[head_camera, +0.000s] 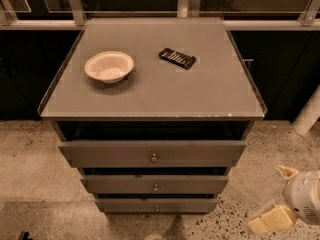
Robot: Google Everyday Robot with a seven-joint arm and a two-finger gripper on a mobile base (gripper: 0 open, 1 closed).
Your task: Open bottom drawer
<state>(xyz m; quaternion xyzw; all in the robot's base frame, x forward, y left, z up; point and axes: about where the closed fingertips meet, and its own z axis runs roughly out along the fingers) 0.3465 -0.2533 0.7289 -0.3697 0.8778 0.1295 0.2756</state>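
Camera view looks down at a grey table (210,96) with three grey drawers under it. On the table sits a white bowl (109,66) on the left. A dark flat thing (177,58) lies near it on the right, and the two do not touch. Under the table comes the top drawer (200,154), the widest one. Below that is the middle drawer (190,184). The bottom drawer (185,204) is the lowest one and its front looks the thinnest. It sits just above the speckled floor (40,159) and has a tiny round knob (156,208) in its middle. The robot's hand (279,196) is low down at the right edge, over the floor. It is well apart from the bottom drawer and touches nothing. Its two tan fingers (272,219) are spread apart and nothing is between them.
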